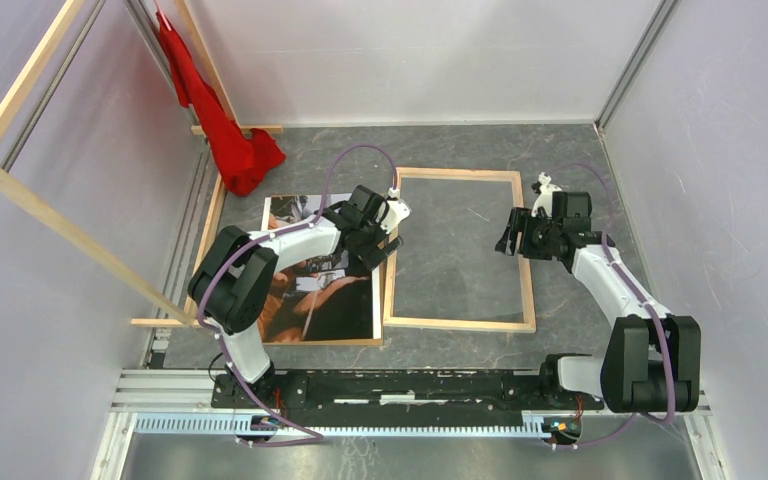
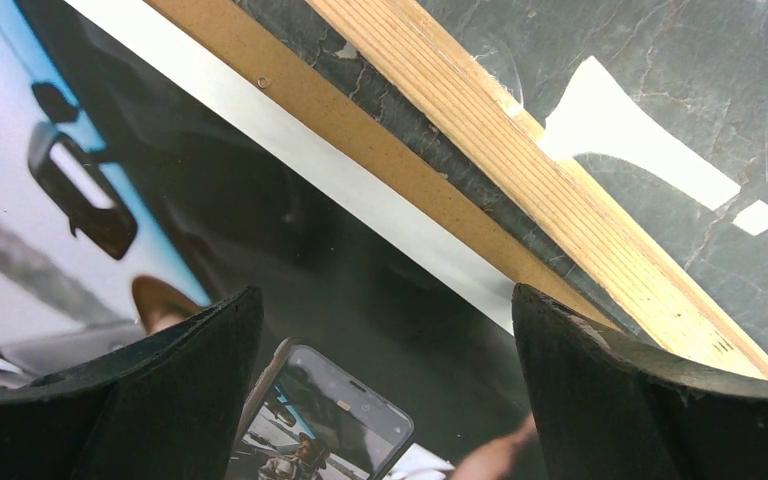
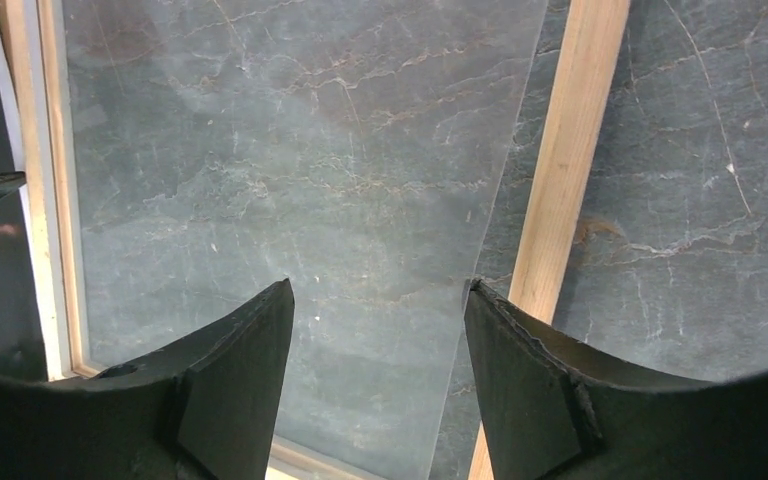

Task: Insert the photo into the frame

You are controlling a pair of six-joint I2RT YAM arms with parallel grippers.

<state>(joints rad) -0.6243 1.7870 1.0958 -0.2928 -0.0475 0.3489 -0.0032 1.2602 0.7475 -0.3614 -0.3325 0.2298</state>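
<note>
The photo (image 1: pixel 332 300) lies picture up at the left, resting on a brown backing board (image 2: pixel 360 130). My left gripper (image 1: pixel 385 245) hovers open over the photo's right edge (image 2: pixel 290 250), with nothing between its fingers (image 2: pixel 388 320). The frame (image 1: pixel 460 323) lies flat to the right of the photo, pale wood face up, and its near rail (image 2: pixel 560 200) runs beside the board. My right gripper (image 1: pixel 508 238) is open above the frame's right rail (image 3: pixel 570 170), holding nothing (image 3: pixel 378 300). A clear pane (image 3: pixel 290 150) lies slightly askew inside the frame.
A red cloth (image 1: pixel 225 130) hangs at the back left beside long pale wooden beams (image 1: pixel 70 230). White reflections show in the clear pane over the dark stone tabletop. Pale walls close in the table on three sides.
</note>
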